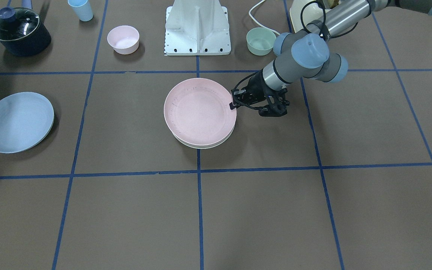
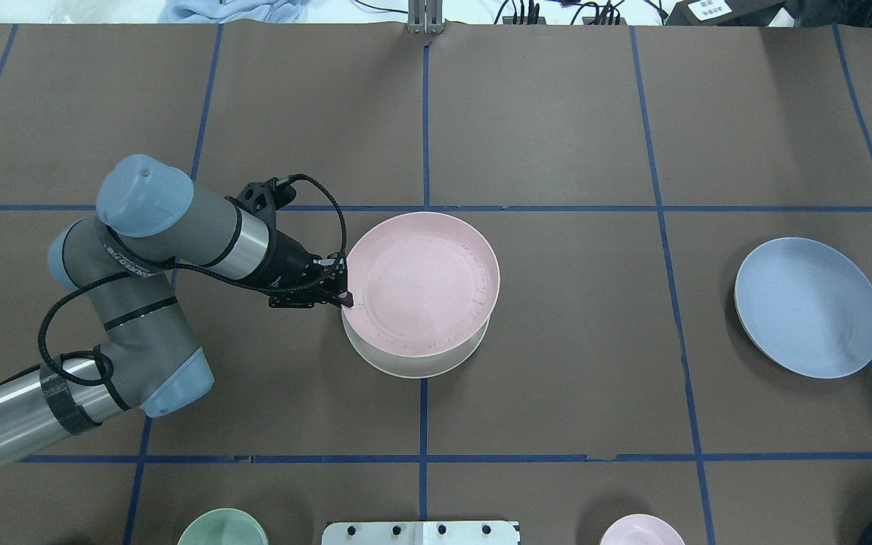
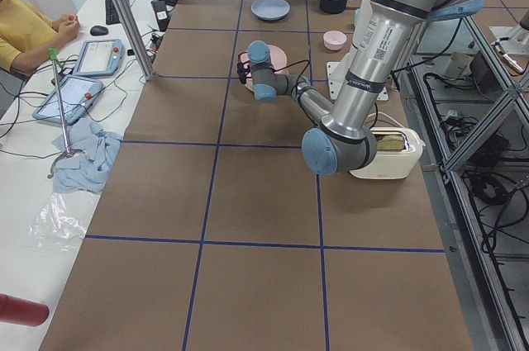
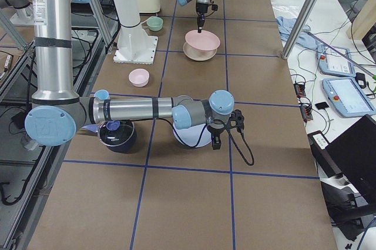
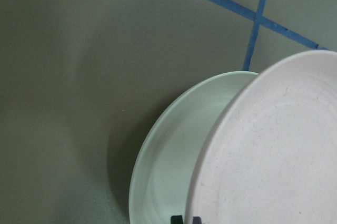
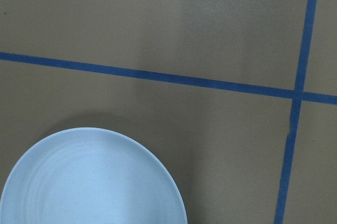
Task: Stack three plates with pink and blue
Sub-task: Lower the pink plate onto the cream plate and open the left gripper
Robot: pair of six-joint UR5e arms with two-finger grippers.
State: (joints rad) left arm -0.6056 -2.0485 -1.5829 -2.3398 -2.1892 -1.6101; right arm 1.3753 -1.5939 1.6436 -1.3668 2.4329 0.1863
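The pale pink plate (image 1: 200, 110) (image 2: 422, 281) hangs slightly tilted over the cream plate (image 1: 201, 144) (image 2: 406, 367) at the table's middle, offset from it. My left gripper (image 1: 233, 104) (image 2: 344, 297) is shut on the pink plate's rim on the robot's left side. The left wrist view shows the pink plate (image 5: 274, 155) overlapping the cream plate (image 5: 174, 150). The light blue plate (image 1: 16, 122) (image 2: 808, 306) (image 6: 95, 182) lies alone on the robot's right. My right gripper (image 4: 216, 138) hovers by the blue plate's far edge. It is open.
At the robot's side of the table stand a lidded dark pot (image 1: 19, 32), a small blue cup (image 1: 81, 9), a small pink bowl (image 1: 123, 39), the white robot base (image 1: 197, 30) and a small green bowl (image 1: 260, 41). A toaster (image 3: 384, 153) sits by the left arm.
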